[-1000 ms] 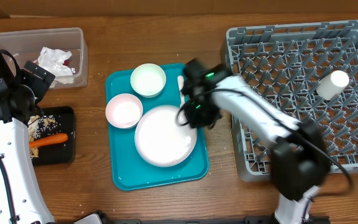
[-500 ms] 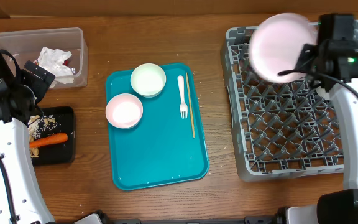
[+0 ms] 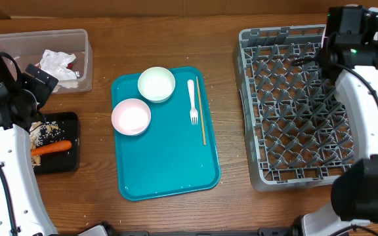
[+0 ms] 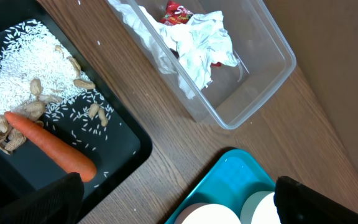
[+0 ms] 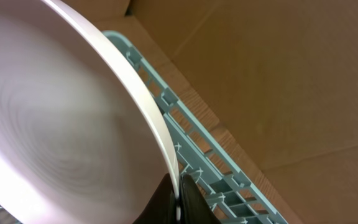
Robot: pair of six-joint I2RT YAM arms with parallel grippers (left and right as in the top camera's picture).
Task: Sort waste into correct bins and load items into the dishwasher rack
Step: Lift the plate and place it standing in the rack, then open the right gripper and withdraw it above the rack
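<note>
The pale pink plate (image 5: 61,124) tilts beside grey rack (image 5: 229,180).

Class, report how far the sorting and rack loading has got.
Done: napkins and wrapper in the clear tub, carrot and rice in the black tray. In hand: right end effector pinches the plate at the rack. Left: white bowl, pink bowl, fork, chopsticks on teal tray.
</note>
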